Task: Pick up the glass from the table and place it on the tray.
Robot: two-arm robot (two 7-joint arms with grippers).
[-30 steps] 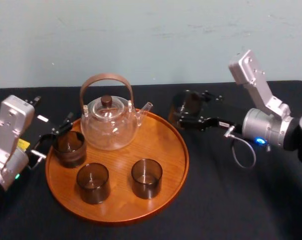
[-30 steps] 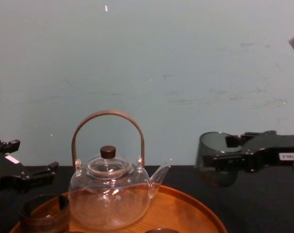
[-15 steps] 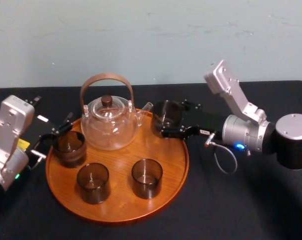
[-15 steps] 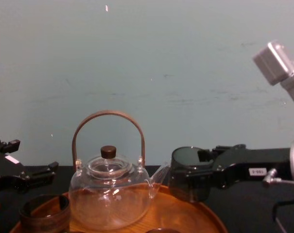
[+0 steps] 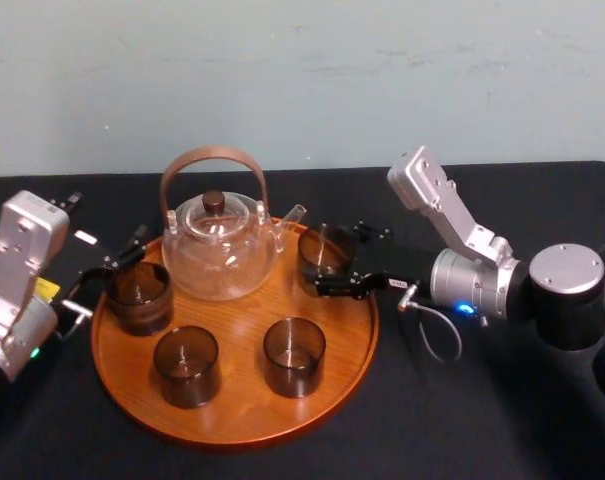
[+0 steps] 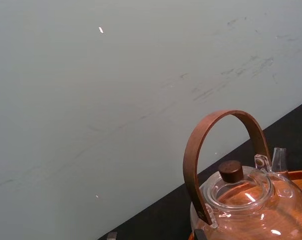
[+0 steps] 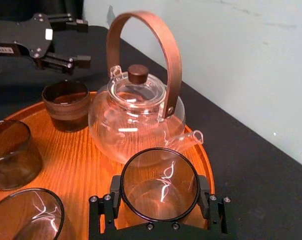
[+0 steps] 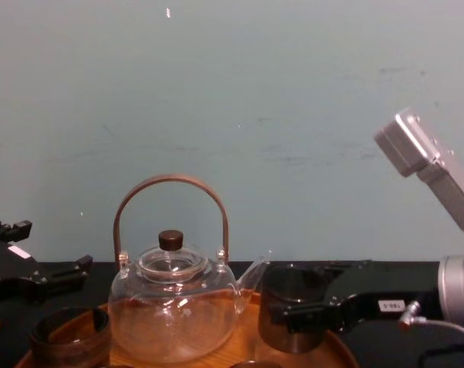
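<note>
My right gripper (image 5: 325, 260) is wide around a smoky dark glass (image 5: 322, 248), one finger on each side of it. It holds the glass upright and low over the back right part of the round wooden tray (image 5: 242, 405), just beside the teapot's spout. The right wrist view looks down into the glass (image 7: 159, 172), clamped between the black fingers (image 7: 116, 195). In the chest view the glass (image 8: 287, 291) hangs at rim height; I cannot tell whether it touches the tray (image 8: 335, 354). My left gripper (image 5: 110, 272) rests open at the tray's left edge.
A glass teapot (image 5: 219, 238) with a brown arched handle stands at the back of the tray. Three more dark glasses sit on the tray: left (image 5: 139, 297), front left (image 5: 186, 365), front middle (image 5: 294, 355). Black table cloth lies all around.
My right gripper has carried the glass leftward and down, from above the table right of the tray to low over the tray beside the spout. The left arm has not moved.
</note>
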